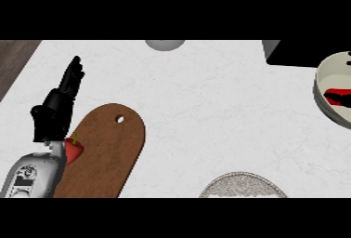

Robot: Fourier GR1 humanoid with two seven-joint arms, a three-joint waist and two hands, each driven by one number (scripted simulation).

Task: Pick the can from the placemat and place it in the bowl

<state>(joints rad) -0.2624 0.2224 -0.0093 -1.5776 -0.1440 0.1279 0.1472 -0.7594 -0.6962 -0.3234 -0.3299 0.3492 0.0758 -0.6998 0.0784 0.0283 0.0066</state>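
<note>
Bowl (pixel 334 93): cut off by right edge; red can (pixel 339 97) inside only partly shown. Placemat (pixel 243 187): cut by lower band. Grey round item (pixel 165 44): cut at top. Red item (pixel 74 149): mostly hidden behind left forearm (pixel 31 174). Right hand: only black fingers seen, at the can.

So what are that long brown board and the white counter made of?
The board looks like wood: warm brown, faint grain, matte, with a hanging hole near its rounded end. The counter looks like polished marble or similar stone: white with faint grey veins. Neither can be confirmed from looks alone.
</note>
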